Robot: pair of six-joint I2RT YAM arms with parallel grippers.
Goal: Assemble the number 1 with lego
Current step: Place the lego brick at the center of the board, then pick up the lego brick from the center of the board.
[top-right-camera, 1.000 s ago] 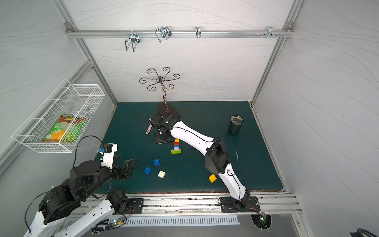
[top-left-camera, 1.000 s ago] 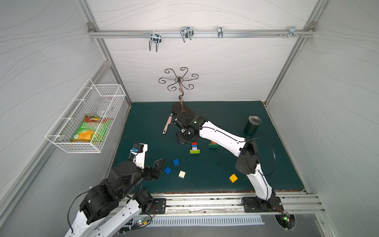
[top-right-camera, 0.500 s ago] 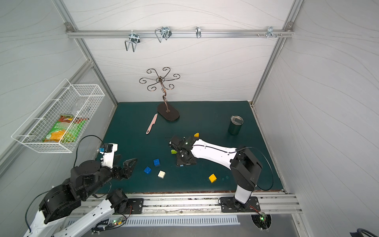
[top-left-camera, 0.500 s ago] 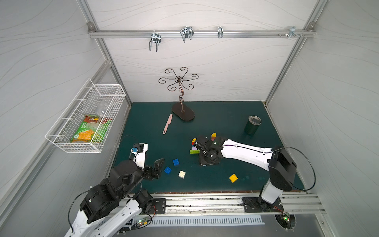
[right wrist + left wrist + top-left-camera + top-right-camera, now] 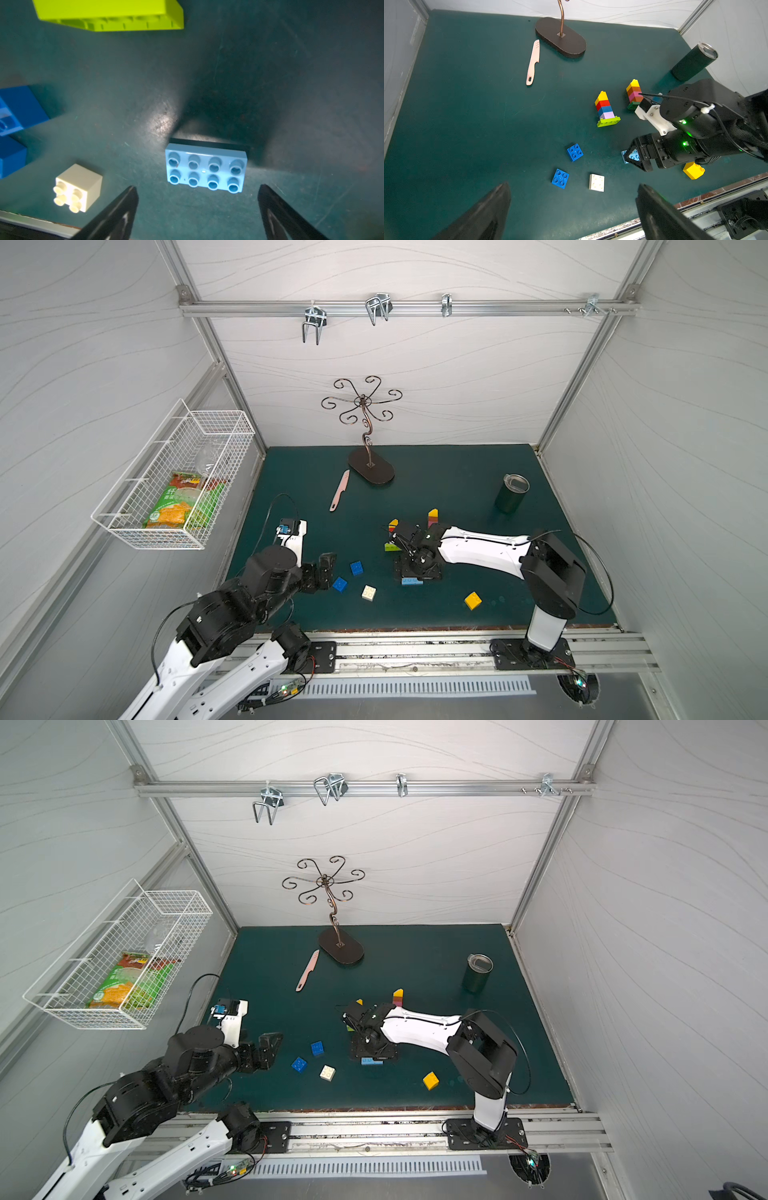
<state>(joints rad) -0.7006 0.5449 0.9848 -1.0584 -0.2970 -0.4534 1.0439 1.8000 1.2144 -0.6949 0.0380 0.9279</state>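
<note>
While the right gripper [image 5: 197, 185] hangs low over the middle of the counter [image 5: 436, 472], we find its fingers [image 5: 116, 214] spread wide and released. The light-blue brick [image 5: 206, 169] lies flat, studs up, just ahead of the fingertips and untouched. Just beyond it stands the lime-based stack [image 5: 606, 110], with a second stack [image 5: 634, 93] on a dark-green base farther back and to the right. Two blue bricks [image 5: 575, 152] and a white brick [image 5: 596, 182] lie left of the light-blue brick. A yellow brick [image 5: 693, 170] lies to its right, nearer the front edge. At the near left, we find the left gripper [image 5: 573, 184] with fingers released, grasping nothing.
</note>
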